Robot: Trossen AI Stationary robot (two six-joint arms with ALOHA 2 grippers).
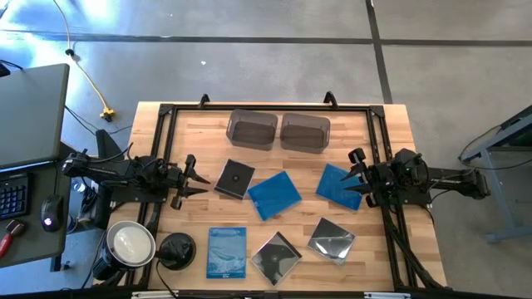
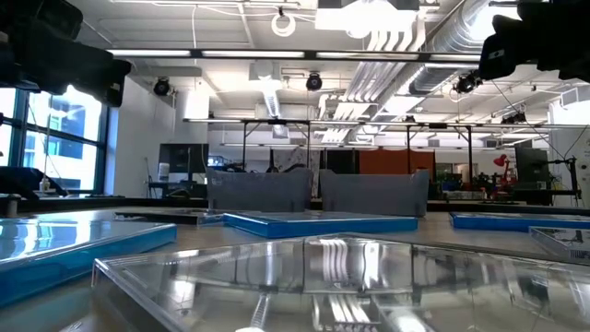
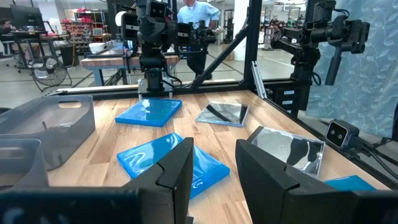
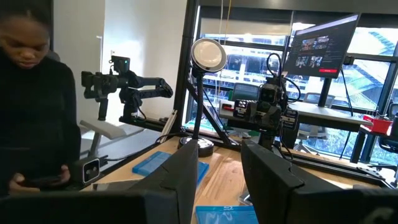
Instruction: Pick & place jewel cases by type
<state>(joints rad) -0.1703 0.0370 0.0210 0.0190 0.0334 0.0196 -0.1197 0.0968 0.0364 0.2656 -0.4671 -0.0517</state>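
Note:
Six jewel cases lie flat on the wooden table [image 1: 166, 116]: a black one [image 1: 235, 178], two blue ones [image 1: 273, 196] [image 1: 339, 184], a paler printed blue one [image 1: 226, 251], and two clear ones showing shiny discs [image 1: 276, 256] [image 1: 332, 239]. My left gripper [image 1: 195, 177] hovers level at the table's left side, next to the black case, open with nothing between its fingers [image 3: 180, 174]. My right gripper [image 1: 354, 173] hovers at the right side, above the right blue case's edge, also open and holding nothing [image 4: 219, 180].
Two smoky tubs [image 1: 252, 129] [image 1: 305, 131] stand side by side at the table's far edge. A round black object [image 1: 176, 249] and a white round lamp [image 1: 131, 245] sit at the near left corner. Black frame rails [image 1: 162, 141] run along the table's sides. A person [image 4: 31, 124] stands beyond the table.

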